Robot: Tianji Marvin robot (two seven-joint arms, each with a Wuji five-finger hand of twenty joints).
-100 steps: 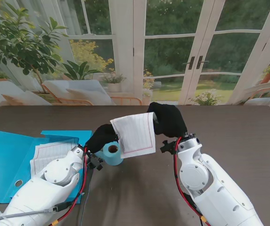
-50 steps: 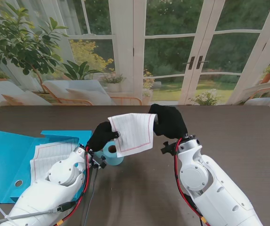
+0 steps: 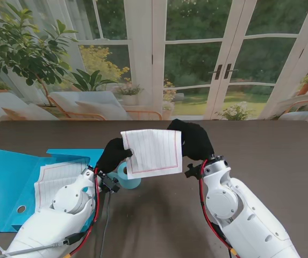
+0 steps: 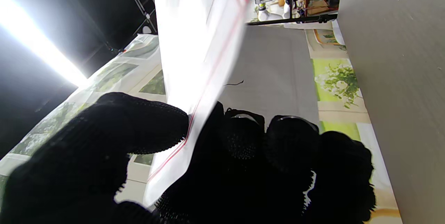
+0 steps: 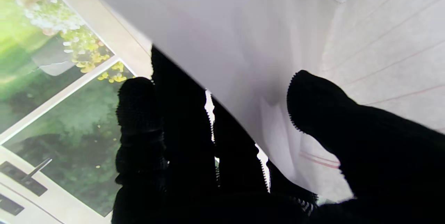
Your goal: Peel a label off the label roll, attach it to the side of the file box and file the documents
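Observation:
A white ruled document sheet [image 3: 154, 152] with a red border hangs in the air over the table's middle. My left hand [image 3: 114, 154] pinches its left edge and my right hand [image 3: 195, 140] pinches its right edge. The left wrist view shows the sheet [image 4: 194, 53] caught between thumb and fingers [image 4: 139, 126]; the right wrist view shows the sheet [image 5: 264, 36] clamped under the thumb [image 5: 323, 109]. A blue label roll [image 3: 127, 176] stands on the table just behind the sheet's near left corner. The open blue file box [image 3: 8, 172] lies at the left with another ruled sheet [image 3: 57, 180] in it.
The dark wooden table [image 3: 272, 156] stretches to the right and toward the far edge. My two white forearms [image 3: 234, 209] rise from the near corners. Windows and plants lie beyond the table's far edge.
The sheet has turned from hanging tilted to nearly level and squarer to the camera. My left hand rose a little with it. My left hand has just closed on the sheet, and my right hand is starting to open.

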